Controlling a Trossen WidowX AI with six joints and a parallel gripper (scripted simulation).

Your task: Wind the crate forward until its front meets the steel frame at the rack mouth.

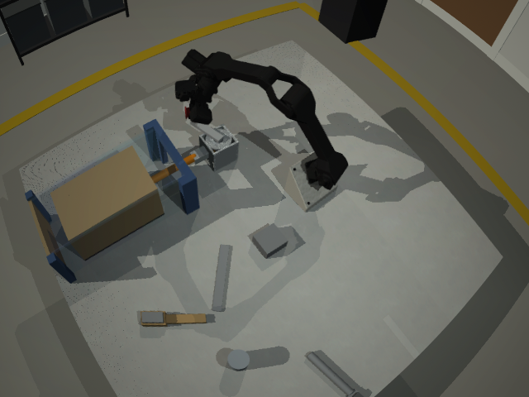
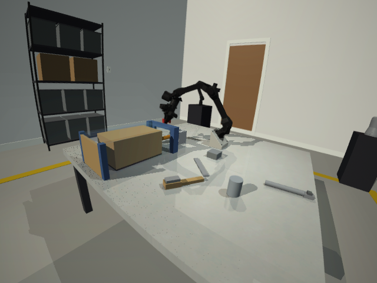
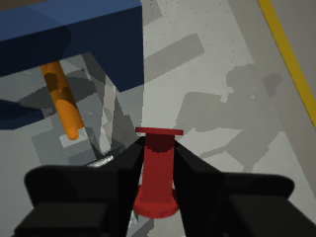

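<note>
The tan crate [image 1: 104,192] [image 2: 131,146] sits flat in the clear-panelled cubby, with a gap between its front and the blue steel frame [image 1: 189,194] [image 2: 174,140] [image 3: 106,30]. An orange rod [image 1: 186,160] [image 2: 166,137] [image 3: 66,111] runs from the crate under the frame to the grey winch [image 1: 225,156] [image 2: 182,137]. The winch handle's grey arm [image 1: 207,131] lies across the winch top and reaches out toward the back-left. My gripper [image 1: 191,114] [image 3: 156,141] is shut on the handle's red knob [image 2: 163,121] [image 3: 158,180]. The key in the hole is hidden.
The arm's pale base wedge [image 1: 316,194] stands right of the winch. A grey block [image 1: 269,240], a flat grey bar [image 1: 221,277], a wooden-handled tool [image 1: 185,318], a grey cylinder [image 1: 238,360] and a grey rod tool [image 1: 331,374] lie or stand toward the bench front.
</note>
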